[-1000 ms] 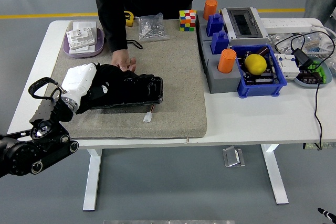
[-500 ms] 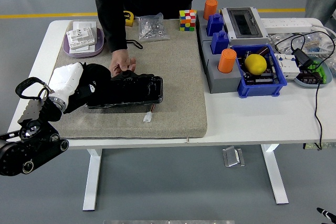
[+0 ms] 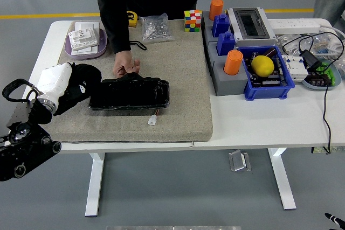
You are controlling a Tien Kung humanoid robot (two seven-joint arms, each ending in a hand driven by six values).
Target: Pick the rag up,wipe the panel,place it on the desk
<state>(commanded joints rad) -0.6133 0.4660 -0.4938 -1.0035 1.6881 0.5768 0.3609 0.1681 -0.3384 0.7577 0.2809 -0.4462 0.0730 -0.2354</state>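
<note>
Rag (image 3: 81, 84): black cloth, bunched under my left hand (image 3: 62, 82) at the left end of the grey mat (image 3: 183, 79), touching or just beside the left end of the panel (image 3: 129, 94). My fingers are lost in the black folds, so I cannot tell whether they grasp the cloth or only press it flat. Panel: long, black, glossy, lying lengthwise on the mat, a small white plug (image 3: 152, 120) trailing from its near edge. A person's hand (image 3: 125, 67) rests on its far edge, by my judgement to keep it from sliding under the wipe. I judge the wiping stroke to be at the panel's left end, with the setting-down of the rag on the desk not yet done. Surroundings: white table (image 3: 259, 122); purple tray (image 3: 86, 44) with white boxes at the far left; bag of screws (image 3: 156, 28); colour cube (image 3: 192, 20); blue bin (image 3: 267, 76) holding a yellow ball (image 3: 262, 65); two orange cups (image 3: 233, 62). Barely in view: my right arm, only a tip at the lower right corner. Cut off: the person above the chest, and my left arm at the picture's lower left corner.
</note>
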